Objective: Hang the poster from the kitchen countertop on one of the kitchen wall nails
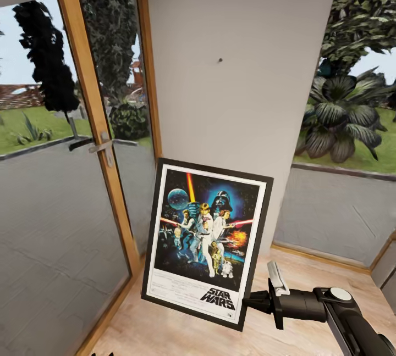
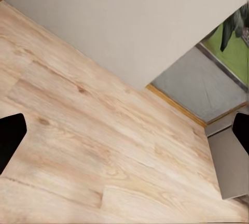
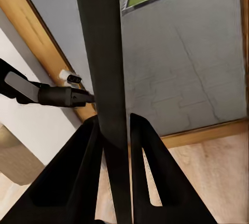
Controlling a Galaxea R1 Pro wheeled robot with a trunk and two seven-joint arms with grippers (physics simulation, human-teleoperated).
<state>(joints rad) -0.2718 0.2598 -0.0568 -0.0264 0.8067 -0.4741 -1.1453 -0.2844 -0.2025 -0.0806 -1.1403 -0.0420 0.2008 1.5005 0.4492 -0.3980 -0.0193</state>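
My right gripper [image 1: 248, 301] is clamped on the poster [image 1: 207, 240], pinching its lower right frame edge; in the right wrist view both fingers [image 3: 85, 177] sit tight on either side of the black frame edge [image 3: 104, 68], which runs straight up between them. Poster is held off the wood floor [image 1: 308, 284], upright but tilted a bit, top leaning toward the right, picture side facing my head camera, "STAR WARS" lettering at the bottom. It hangs in front of the grey wall panel [image 1: 242, 59], low on it. Wall nail [image 1: 220, 60] sits on that panel, well above the poster's top edge, not touching. To the left of the poster is the wood-framed glass door [image 1: 99, 125] with its metal handle [image 1: 102, 146]; poster's left edge overlaps the door frame in the head view. Window [image 1: 352, 98] with plants behind it on the right. My left gripper [image 2: 124, 136] is spread wide, gripping nothing: the two dark fingertips [image 2: 10, 136] sit at opposite edges of the left wrist view with just wood floor and the wall base between them.
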